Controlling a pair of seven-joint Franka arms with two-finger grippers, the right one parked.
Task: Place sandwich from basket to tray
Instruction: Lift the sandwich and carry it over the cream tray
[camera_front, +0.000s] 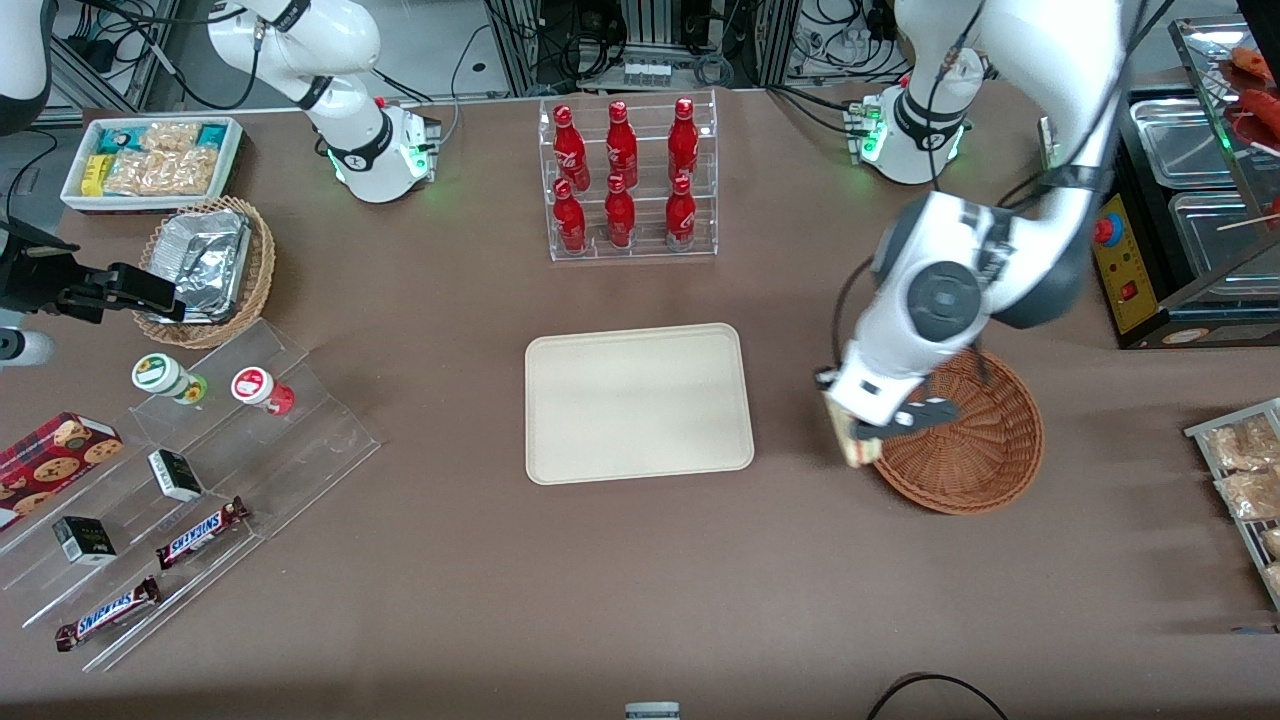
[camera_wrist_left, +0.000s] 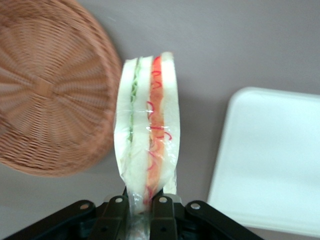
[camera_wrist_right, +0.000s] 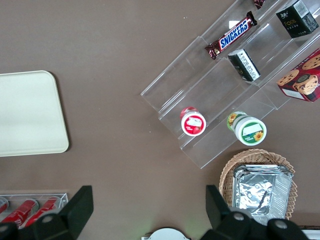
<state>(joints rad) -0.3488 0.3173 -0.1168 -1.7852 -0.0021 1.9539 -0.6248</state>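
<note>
- The step in hand is the carry: the sandwich (camera_wrist_left: 148, 130) is out of the basket (camera_front: 975, 432) and on its way to the tray (camera_front: 638, 402).
- The hand (camera_front: 868, 432) hangs above the basket's rim on the side toward the tray, its two fingers (camera_wrist_left: 162, 207) pinched on one end of the wrapped wedge.
- In the wrist view the sandwich stands on edge, its green and red filling layers showing through clear film, and it juts out past the fingertips over bare table (camera_front: 640, 600).
- The basket looks empty in both views, so the pick-up part of the task seems done.
- The tray lies flat and bare in the middle of the table, between the basket and the parked arm's end, apart from the basket with a strip of table between them.
- The next move, as I judge it, is a sideways travel toward the parked arm's end until the wedge is over the tray's middle, then a descent and release.
- The grip takes only a narrow end of a soft, film-wrapped thing, so it may swing or slip; a slow carry and a low drop would suit.
</note>
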